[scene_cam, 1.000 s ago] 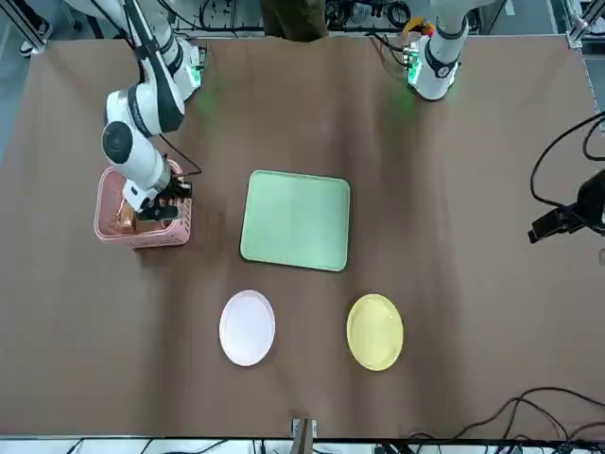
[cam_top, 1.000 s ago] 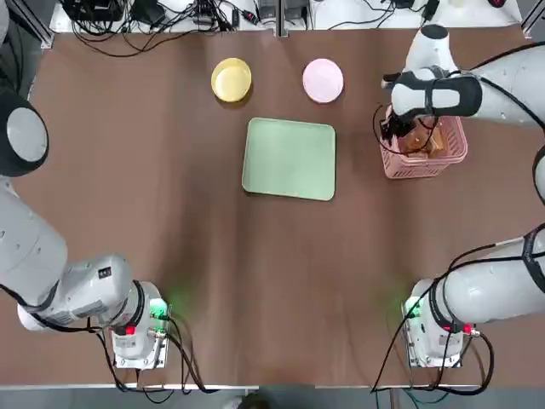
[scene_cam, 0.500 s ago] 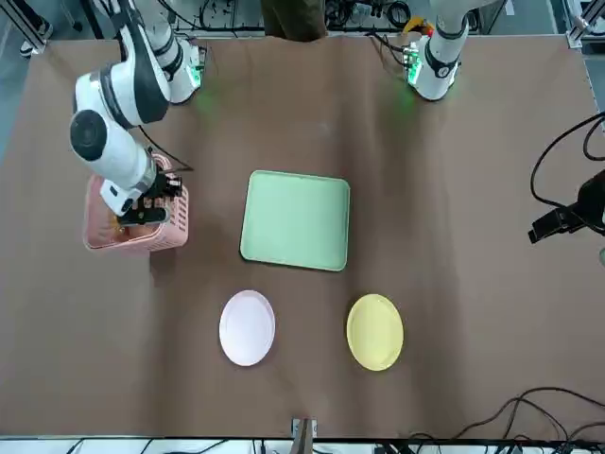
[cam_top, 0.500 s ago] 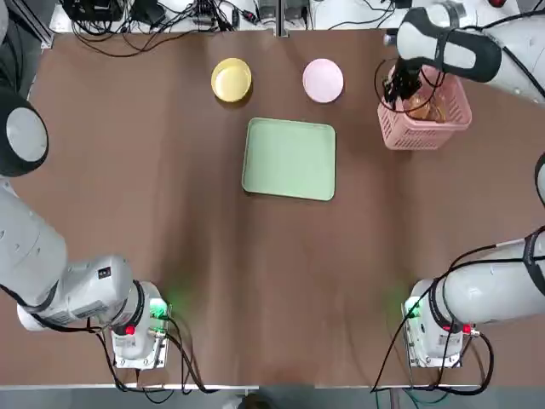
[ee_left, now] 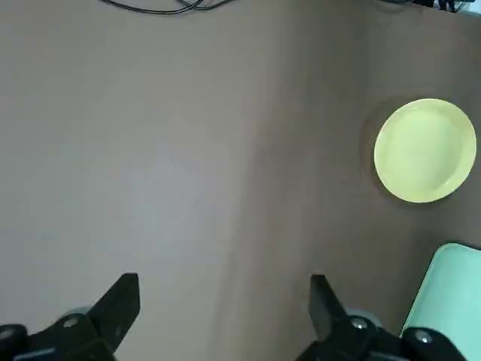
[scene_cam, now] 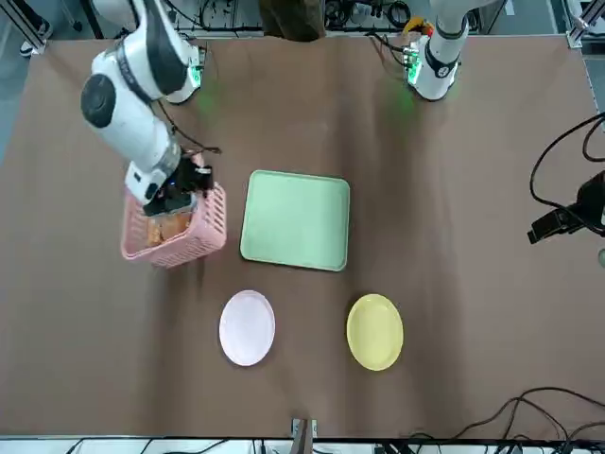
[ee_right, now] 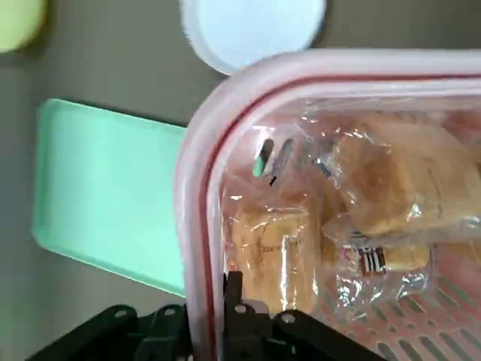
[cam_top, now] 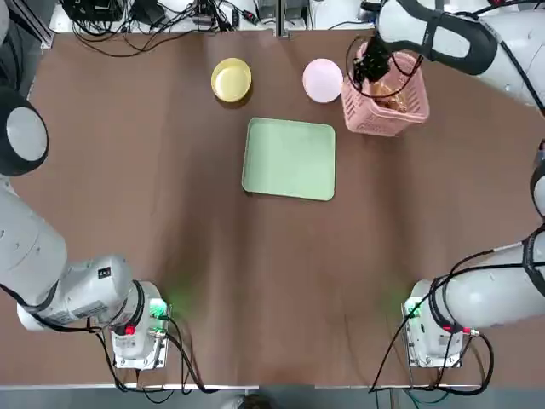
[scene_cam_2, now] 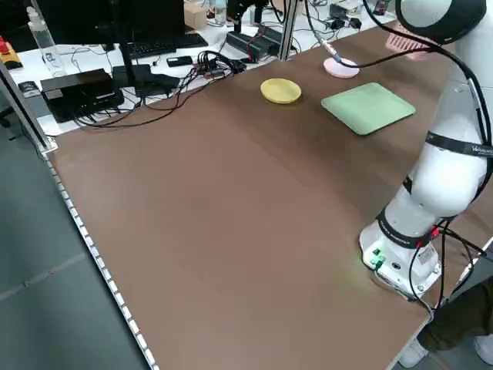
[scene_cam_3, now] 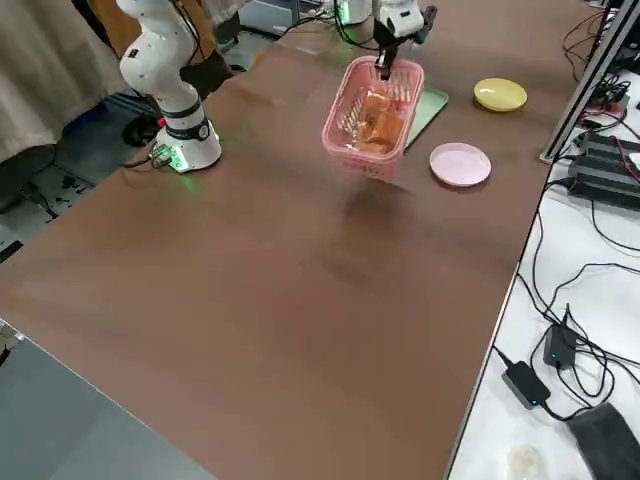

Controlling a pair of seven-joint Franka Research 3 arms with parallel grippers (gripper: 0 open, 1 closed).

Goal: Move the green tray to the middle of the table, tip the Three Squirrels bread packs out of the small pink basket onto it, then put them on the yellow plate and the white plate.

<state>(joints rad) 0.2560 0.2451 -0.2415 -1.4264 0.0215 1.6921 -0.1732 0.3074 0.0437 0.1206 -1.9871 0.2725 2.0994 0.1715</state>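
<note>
The small pink basket (cam_top: pixel 387 109) hangs tilted above the table, just right of the green tray (cam_top: pixel 289 158) and next to the white plate (cam_top: pixel 320 79). My right gripper (cam_top: pixel 368 68) is shut on the basket's rim (ee_right: pixel 197 226), one finger inside and one outside. Three Squirrels bread packs (ee_right: pixel 391 188) lie inside the basket (scene_cam_3: pixel 372 120). The yellow plate (cam_top: pixel 231 79) sits left of the white plate, behind the tray. My left gripper (ee_left: pixel 222 301) is open and holds nothing, high over the table's left part, with the yellow plate (ee_left: pixel 425 150) in its view.
Both arm bases (cam_top: pixel 136 328) stand at the near edge of the brown table. Cables and boxes (cam_top: pixel 153 13) lie beyond the far edge. Bare tabletop stretches in front of the tray and to its left.
My right gripper has lifted the pink basket off the table's right side and carried it toward the far edge, then left, close to the white plate and the tray. The left arm is still.
</note>
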